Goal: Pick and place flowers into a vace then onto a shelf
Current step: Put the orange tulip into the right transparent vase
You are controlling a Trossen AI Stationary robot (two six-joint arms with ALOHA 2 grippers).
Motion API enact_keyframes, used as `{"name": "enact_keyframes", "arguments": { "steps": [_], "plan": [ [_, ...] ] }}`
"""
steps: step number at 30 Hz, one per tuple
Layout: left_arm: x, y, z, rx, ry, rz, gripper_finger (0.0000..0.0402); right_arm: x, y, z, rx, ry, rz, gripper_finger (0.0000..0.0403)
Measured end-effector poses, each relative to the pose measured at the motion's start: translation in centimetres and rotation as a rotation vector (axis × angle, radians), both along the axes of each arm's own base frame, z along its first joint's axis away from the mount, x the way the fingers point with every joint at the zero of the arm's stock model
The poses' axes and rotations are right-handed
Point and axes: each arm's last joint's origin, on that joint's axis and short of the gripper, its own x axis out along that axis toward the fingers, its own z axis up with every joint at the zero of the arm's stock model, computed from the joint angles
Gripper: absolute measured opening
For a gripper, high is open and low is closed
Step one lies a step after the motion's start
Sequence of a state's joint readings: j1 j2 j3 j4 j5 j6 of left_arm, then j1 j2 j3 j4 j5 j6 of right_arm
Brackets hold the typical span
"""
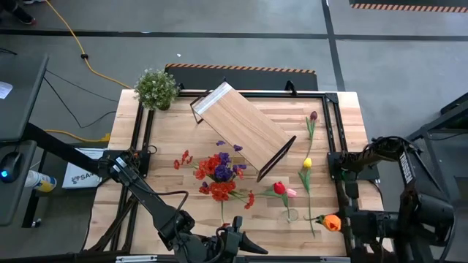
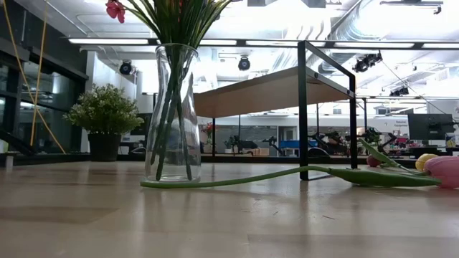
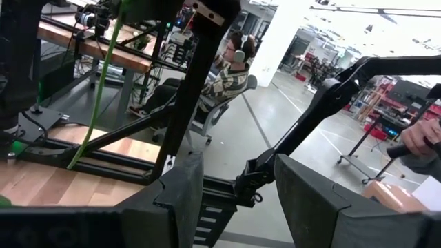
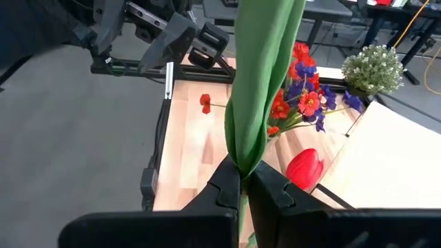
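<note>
Pinched low on a green stem [image 4: 258, 83] wrapped in its leaf, with the fingers of the right gripper [image 4: 241, 180] pressed tight on it at the near right of the bench [image 1: 344, 124]; probably the stem of the orange tulip [image 1: 330, 221], though hard to confirm from above; destined, by the look of it, for the glass vase [image 2: 172, 115] at mid-bench, already crowded with red and purple flowers [image 1: 219, 175], just near of the slanted shelf [image 1: 245, 131]. To do this well: lift first, straight up, high enough for the stem's cut end to clear the rim; turn the wrist to bring the stem upright before travelling left; pass above the red tulip [image 1: 278, 188] lying between, not through it; aim for a gap among the stems rather than the middle of the bunch; lower slowly, since a tall narrow glass vase with a heavy head of blooms would likely tip at a sideways nudge; let go only once the stem is well inside; withdraw upward, not sideways. Worth keeping the pinch firm, a limp leaf being apt to slip. Meanwhile, the left gripper [image 3: 238, 182] at the near edge, fingers spread apart on nothing; best left out of the way.
</note>
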State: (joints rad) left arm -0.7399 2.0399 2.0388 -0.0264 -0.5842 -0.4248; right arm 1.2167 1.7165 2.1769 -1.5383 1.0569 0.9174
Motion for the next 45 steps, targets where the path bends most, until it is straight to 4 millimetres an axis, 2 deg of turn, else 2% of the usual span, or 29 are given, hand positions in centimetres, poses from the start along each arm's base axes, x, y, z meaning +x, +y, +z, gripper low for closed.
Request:
{"name": "enact_keyframes", "arguments": {
  "steps": [13,22,37,45],
  "plan": [
    [0.0,-0.1,0.0,-0.011,0.003,-0.051,0.0211,0.2,0.6,-0.5,0.022,-0.007,-0.027,0.0008],
    [0.0,-0.2,-0.1,-0.006,0.009,-0.054,0.0211,1.9,2.3,-2.8,-0.063,0.029,-0.063,0.0006],
    [-0.1,-0.4,-0.3,-0.007,0.035,-0.132,0.0211,4.3,3.1,-4.6,-0.112,0.051,-0.123,0.0007],
    [-0.1,-0.5,-0.4,-0.007,0.039,-0.16,0.0211,5.3,2.9,-9.6,-0.167,0.182,-0.191,0.0008]
  ]
}}
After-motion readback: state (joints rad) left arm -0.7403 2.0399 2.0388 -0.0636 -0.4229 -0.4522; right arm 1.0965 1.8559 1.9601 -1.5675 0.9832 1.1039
